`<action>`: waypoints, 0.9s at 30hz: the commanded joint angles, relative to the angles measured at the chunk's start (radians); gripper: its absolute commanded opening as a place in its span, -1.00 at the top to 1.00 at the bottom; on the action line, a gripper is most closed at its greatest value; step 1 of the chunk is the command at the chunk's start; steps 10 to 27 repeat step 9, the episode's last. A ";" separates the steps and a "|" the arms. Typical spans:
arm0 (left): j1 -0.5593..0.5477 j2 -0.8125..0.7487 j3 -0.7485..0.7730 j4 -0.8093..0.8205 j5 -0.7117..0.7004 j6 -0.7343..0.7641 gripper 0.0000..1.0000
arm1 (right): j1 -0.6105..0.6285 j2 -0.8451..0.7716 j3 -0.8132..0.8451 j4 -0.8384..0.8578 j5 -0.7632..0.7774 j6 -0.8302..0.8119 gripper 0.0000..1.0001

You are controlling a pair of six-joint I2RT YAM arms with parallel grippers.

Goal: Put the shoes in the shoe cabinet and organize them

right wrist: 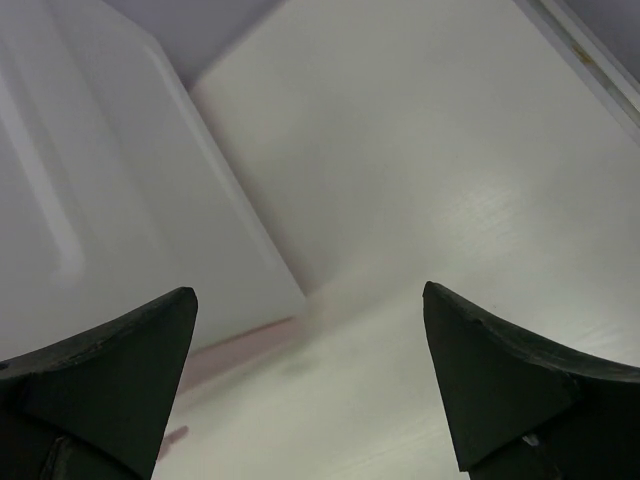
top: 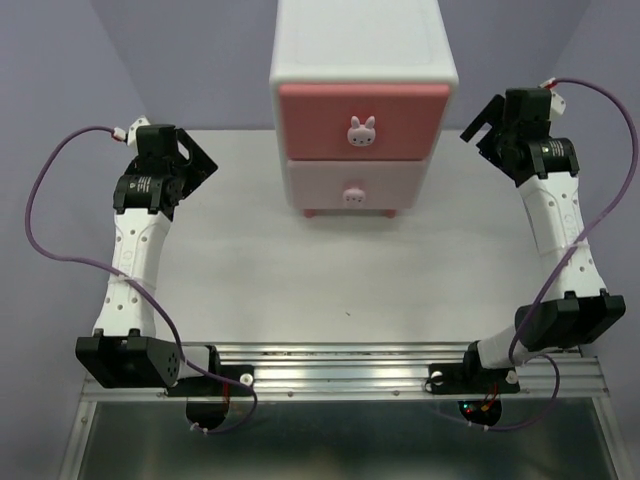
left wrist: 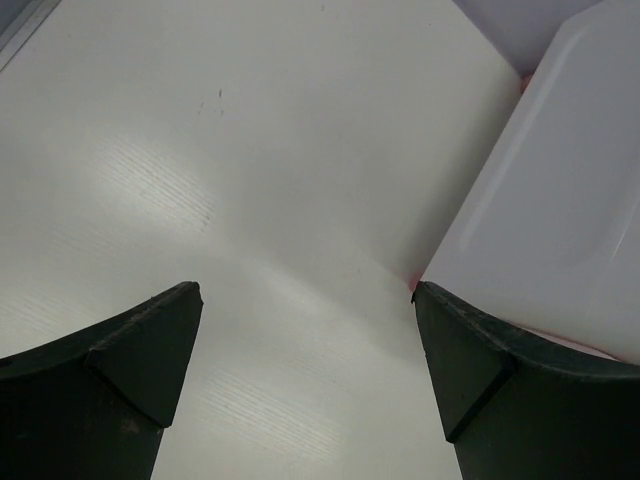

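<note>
Shoe cabinet [top: 360, 40]: upper centre of the top external view, standing upright at the far edge of the table [top: 300, 290], front facing the arm bases.
Upper drawer [top: 310, 120]: darker pink front, pushed in flush; white bunny knob [top: 362, 131] at its centre.
Lower drawer [top: 310, 185]: pale pink front, also flush; a paler bunny knob [top: 353, 195] at its centre.
Cabinet feet [top: 311, 213]: small, pink, resting on the tabletop.
Left arm [top: 135, 265]: left side of the top view, reaching from the lower left up to about the height of the drawer fronts, well apart from the cabinet.
Left gripper [left wrist: 305, 300]: released, jaws spread wide. Both dark fingers [left wrist: 130, 350] sit at the bottom corners of the left wrist view, with only bare tabletop between them.
Left wrist view, cabinet: its white side wall fills the right of the frame, and a sliver of pink shows at its base.
Right arm [top: 560, 230]: right side of the top view, wrist at upper right, near the cabinet's right side but not touching it.
Right gripper [right wrist: 310, 300]: released, jaws spread wide, grasping nothing; tabletop shows between the fingers.
Right wrist view, cabinet: white side wall at the left of the frame, blurred, with a pink strip along its bottom edge.
Cables [top: 40, 200]: a purple one loops off each wrist.
Rail [top: 340, 365]: metal, across the bottom of the top view, carrying both arm bases.
</note>
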 commanded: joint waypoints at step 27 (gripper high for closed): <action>0.014 -0.078 -0.032 0.081 0.056 -0.003 -0.97 | -0.002 -0.225 -0.250 -0.011 0.074 -0.014 -1.00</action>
